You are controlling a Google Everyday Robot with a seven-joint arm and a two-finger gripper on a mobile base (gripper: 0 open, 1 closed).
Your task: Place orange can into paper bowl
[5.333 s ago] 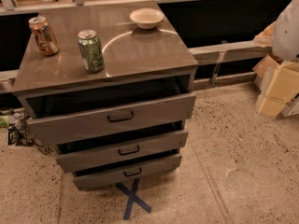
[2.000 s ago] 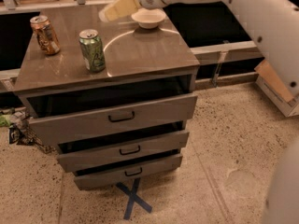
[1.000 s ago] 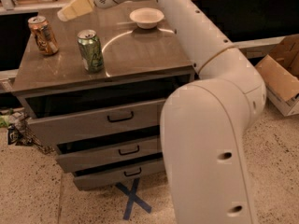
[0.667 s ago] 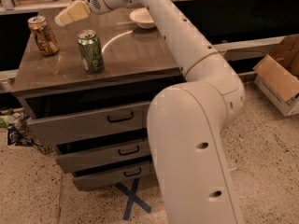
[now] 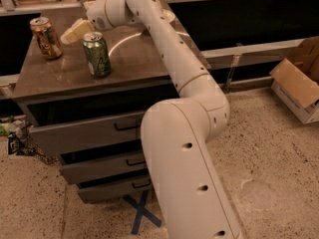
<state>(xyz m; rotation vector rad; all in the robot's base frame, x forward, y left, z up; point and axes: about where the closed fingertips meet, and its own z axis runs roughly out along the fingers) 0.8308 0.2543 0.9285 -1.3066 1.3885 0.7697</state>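
Across the foreground, from lower centre to upper left:

1. Robot arm (image 5: 184,133), white, jointed. It is seen rising from the bottom edge and reaching back over the table top.
2. Table (image 5: 134,59), grey-brown, with a smooth top. Three drawers (image 5: 84,133) are stacked in its front, each shown slightly pulled out.
3. Floor (image 5: 269,148), speckled and pale. A cross of blue tape (image 5: 142,214) is laid on it in front of the lowest drawer.
4. Cardboard box (image 5: 299,81), open-flapped, set on the floor at far right, well apart from the table.
5. Green can (image 5: 97,54), upright, placed near the table's front edge, left of centre.
6. Orange can (image 5: 46,38), upright, placed at the table's left rear, apart from the green can.
7. Claw (image 5: 75,32), cream-coloured, held above the table between the two cans, just beside the orange can. Nothing is seen gripped in it. Whether it is spread or pressed together cannot be told.
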